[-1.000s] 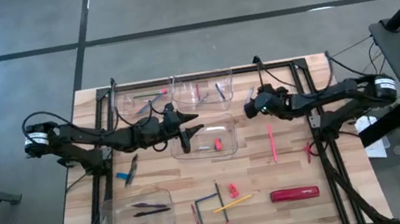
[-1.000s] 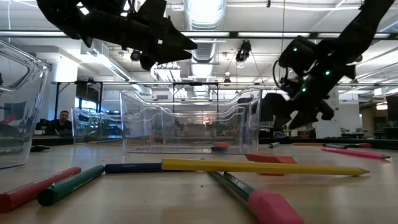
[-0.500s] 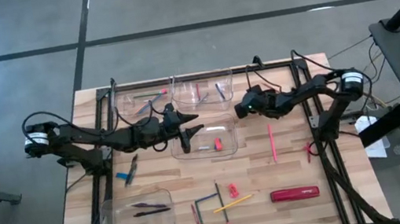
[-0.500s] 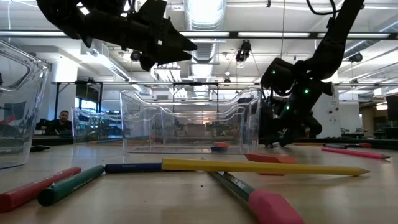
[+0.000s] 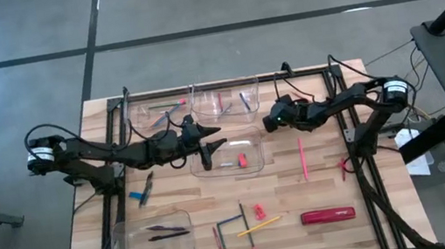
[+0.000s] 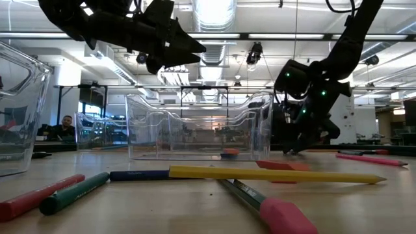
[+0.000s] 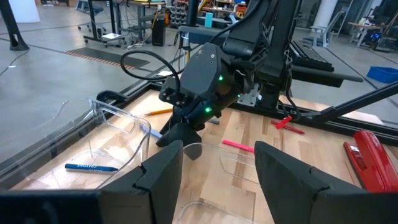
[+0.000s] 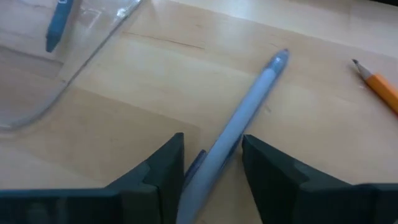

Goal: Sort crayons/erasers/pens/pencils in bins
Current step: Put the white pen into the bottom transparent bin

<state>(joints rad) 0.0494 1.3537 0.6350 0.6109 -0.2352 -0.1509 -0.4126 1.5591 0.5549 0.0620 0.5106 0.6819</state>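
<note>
A pale grey pen (image 8: 244,117) lies on the wood just right of the far bin (image 5: 226,100). My right gripper (image 8: 211,163) is tipped down over it, one finger on each side of the pen's near part, and shows in the high view (image 5: 268,123) and the low view (image 6: 290,148). My left gripper (image 5: 208,147) hangs open above the middle bin (image 5: 234,169), which holds a red eraser (image 5: 244,159). Its fingers (image 7: 158,174) have nothing between them. My right gripper comes slanting down from the table's right side, with its fingers (image 8: 264,163) along both sides of the pen's barrel (image 8: 217,155). The pen lies flat on the table. A narrow gap shows on one side, and I cannot tell whether the fingers touch the pen.
A bin (image 5: 159,114) with sticks stands at the far left, and another (image 5: 153,241) at the near left. A pink pencil (image 5: 302,157), a red oblong object (image 5: 327,214), a cluster of sticks (image 5: 242,223) and an orange pencil (image 8: 379,87) lie loose on the wood.
My right gripper has sunk toward the table and moved a little toward the table's left edge, tipping further down, until its fingers stand low over the pen. My left gripper has kept still.
</note>
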